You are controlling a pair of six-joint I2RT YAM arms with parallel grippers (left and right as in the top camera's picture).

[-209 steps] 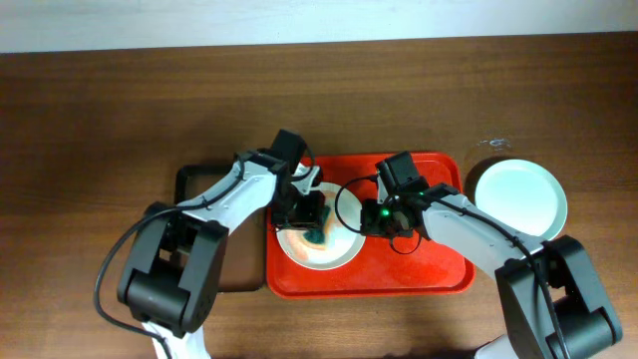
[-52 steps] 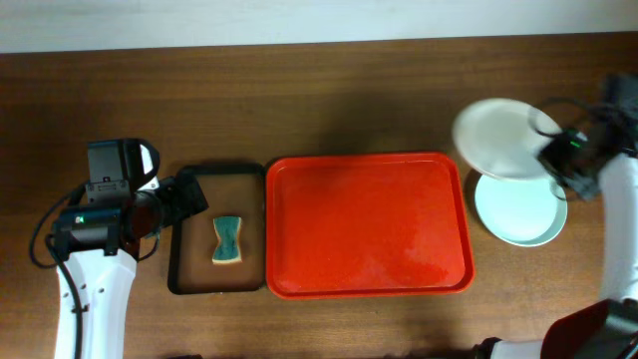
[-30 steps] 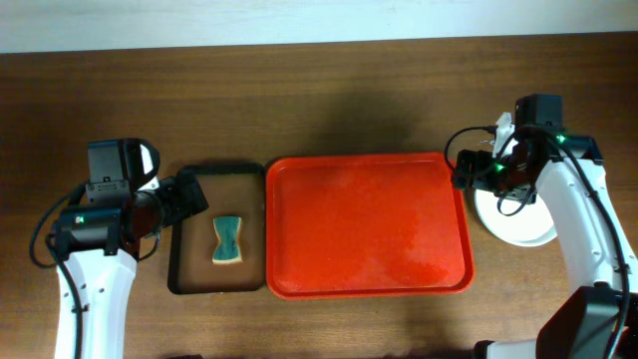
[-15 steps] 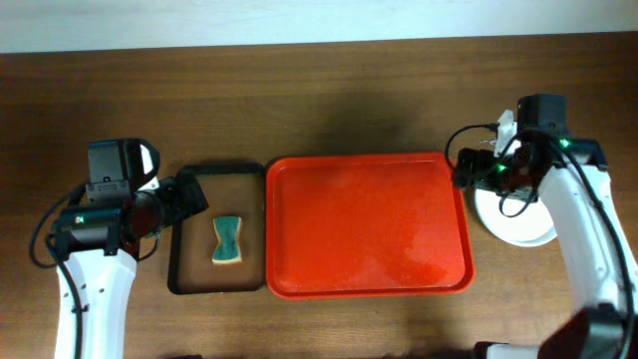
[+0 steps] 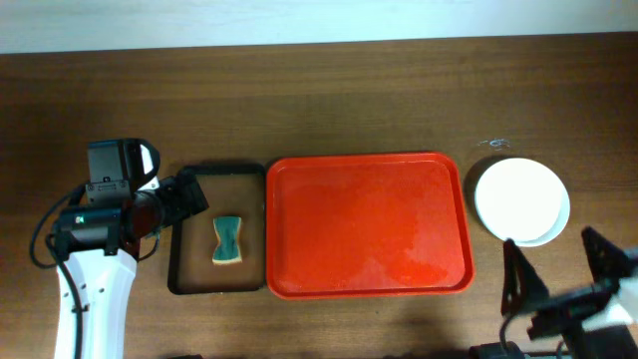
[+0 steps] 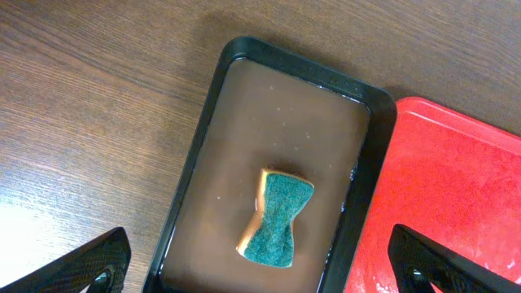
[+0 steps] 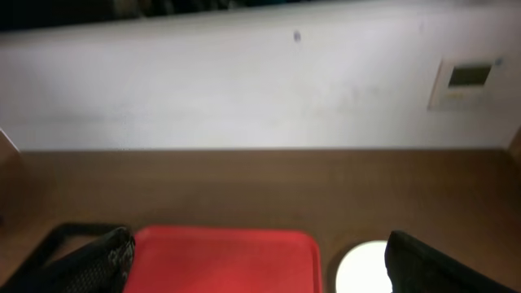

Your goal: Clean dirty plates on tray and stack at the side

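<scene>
The red tray [image 5: 369,224] lies bare in the middle of the table. To its right the plates [image 5: 520,197] sit stacked on the wood, a white one on top and a pale rim [image 5: 554,227] peeking out beneath. My right gripper [image 5: 561,271] hangs open near the table's front right corner, well in front of the stack and apart from it. Its wrist view looks across the tray [image 7: 224,260] and the white plate [image 7: 365,267], with nothing between the fingers. My left gripper [image 5: 189,195] is open above the small black-rimmed tray, empty.
The black-rimmed brown tray [image 5: 182,271] sits left of the red tray and touches it. A teal and tan sponge [image 5: 228,240] lies in it, seen under the left wrist as the sponge [image 6: 277,218]. A pale wall [image 7: 244,81] stands behind the table.
The right arm has drawn back from the plate stack to the front right corner, leaving the white plate on top. The left arm has moved up and to the left.
</scene>
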